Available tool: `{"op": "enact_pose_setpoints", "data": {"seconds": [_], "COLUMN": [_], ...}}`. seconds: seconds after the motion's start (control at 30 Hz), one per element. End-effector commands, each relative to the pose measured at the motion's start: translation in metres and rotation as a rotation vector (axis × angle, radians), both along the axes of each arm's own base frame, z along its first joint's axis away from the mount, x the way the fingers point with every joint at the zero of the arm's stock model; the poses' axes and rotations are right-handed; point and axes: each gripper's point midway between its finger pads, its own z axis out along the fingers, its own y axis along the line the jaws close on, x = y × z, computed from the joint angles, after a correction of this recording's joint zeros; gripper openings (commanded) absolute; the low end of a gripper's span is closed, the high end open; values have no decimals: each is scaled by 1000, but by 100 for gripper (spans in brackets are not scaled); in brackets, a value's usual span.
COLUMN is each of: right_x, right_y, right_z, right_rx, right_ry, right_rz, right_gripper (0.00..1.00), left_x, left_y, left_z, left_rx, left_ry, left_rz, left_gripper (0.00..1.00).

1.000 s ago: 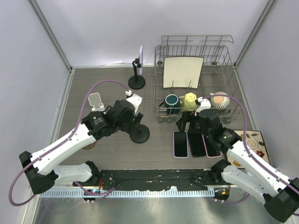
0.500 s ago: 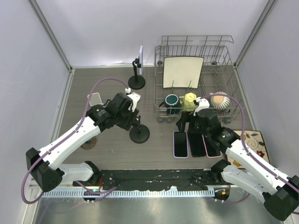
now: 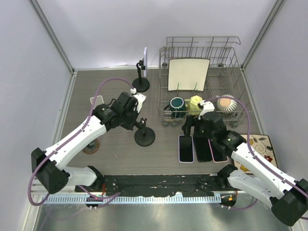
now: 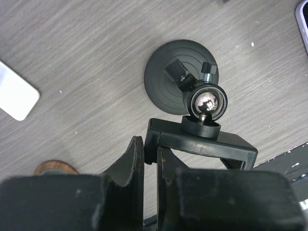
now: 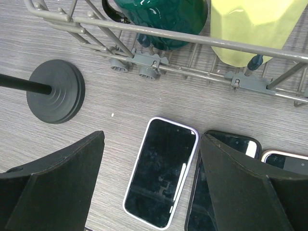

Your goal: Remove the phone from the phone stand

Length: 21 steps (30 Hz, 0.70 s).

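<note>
A black phone stand point(image 3: 141, 82) at the back of the table holds a white phone point(image 3: 145, 57) upright in its clamp. A second black stand point(image 3: 144, 138) nearer the middle has nothing in its clamp point(image 4: 202, 144); its round base point(image 4: 180, 77) and ball joint point(image 4: 207, 101) show in the left wrist view. My left gripper point(image 3: 137, 121) point(image 4: 150, 149) is shut on the left end of that clamp, which is held between its fingers. My right gripper point(image 3: 197, 126) point(image 5: 151, 139) hangs open above a lavender-cased phone point(image 5: 161, 171) lying flat.
Beside the lavender phone point(image 3: 186, 148) lie a black phone point(image 3: 203, 149) and a third phone point(image 3: 219, 150). A wire dish rack point(image 3: 231, 53) at the back right holds a plate point(image 3: 188, 73), a green mug point(image 3: 176, 103) and a yellow mug point(image 3: 195, 102). A white object point(image 3: 97, 102) and a brown coaster point(image 3: 90, 147) lie at the left.
My left gripper has closed from open to shut and shifted slightly toward the back by the near stand. The right arm has stayed in place.
</note>
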Motion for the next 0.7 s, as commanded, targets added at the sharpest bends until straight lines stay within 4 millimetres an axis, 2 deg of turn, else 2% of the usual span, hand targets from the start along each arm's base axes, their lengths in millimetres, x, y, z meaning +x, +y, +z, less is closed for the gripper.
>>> {"op": "enact_pose_setpoints", "data": {"seconds": [0.0,0.17,0.2,0.27,0.3,0.37,0.4,0.43,0.47,0.5,0.53,0.57,0.6,0.63,0.67], "right_x": [12,12,12,12,11,10,10,9,8,8,6,5,4,3,2], "right_y": [2,1,0,0,0,-1,-3,-4,-5,-6,-8,-10,-12,-14,-15], "right_z": [21,23,23,23,24,24,24,26,26,26,28,28,29,30,31], "right_rx": [8,4,-1,-3,-3,-5,-9,-7,-10,-11,-8,-9,-10,-7,-8], "right_ry": [-76,-88,-88,-89,-91,-90,-89,-93,-91,-94,-99,-98,-101,-107,-106], "right_rz": [-3,0,2,2,0,1,-4,-4,-7,-14,-18,-23,-30,-35,-40], "right_gripper": [86,86,86,86,86,86,86,86,86,86,86,86,86,86,86], "left_x": [30,79,91,113,128,151,165,174,186,197,207,214,222,230,235], "left_y": [-5,24,38,49,64,77,94,102,108,124,130,135,144,147,154], "left_z": [27,41,42,54,49,59,53,51,61,50,59,59,51,59,59], "left_rx": [-58,-89,-88,-113,-102,-125,-118,-130,-150,-139,-159,-164,-166,-182,-185], "left_ry": [-113,-215,-227,-269,-266,-301,-294,-293,-311,-290,-310,-310,-292,-313,-314], "left_rz": [56,249,304,373,430,501,558,594,618,665,691,703,725,733,750], "left_gripper": [2,0,0,0,0,0,0,0,0,0,0,0,0,0,1]}}
